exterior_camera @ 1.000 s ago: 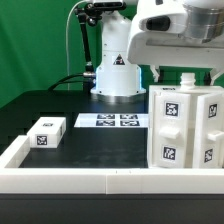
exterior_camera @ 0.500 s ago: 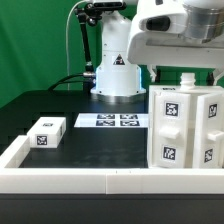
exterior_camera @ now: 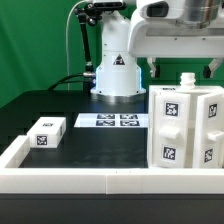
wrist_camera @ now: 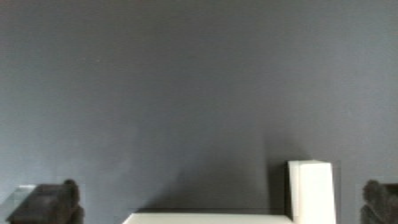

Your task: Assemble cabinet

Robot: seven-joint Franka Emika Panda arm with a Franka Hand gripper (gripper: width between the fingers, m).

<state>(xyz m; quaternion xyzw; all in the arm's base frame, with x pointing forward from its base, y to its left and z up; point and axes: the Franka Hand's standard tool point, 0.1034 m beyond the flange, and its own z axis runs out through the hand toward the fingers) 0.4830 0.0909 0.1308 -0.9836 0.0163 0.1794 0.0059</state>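
- We see the gripper wide open and empty, upper right, above the cabinet body.
- A small block sits lower left on the desk.

One black table with a low white rim carries two white furniture pieces marked with square black-and-white tags: one tall boxy cabinet body, showing four tags on its visible faces, and one small flat rectangular block, with one tag clear on its front. There is also one thin flat white marker board printed with four tags, and one white robot arm. The wrist view shows two dark fingers.
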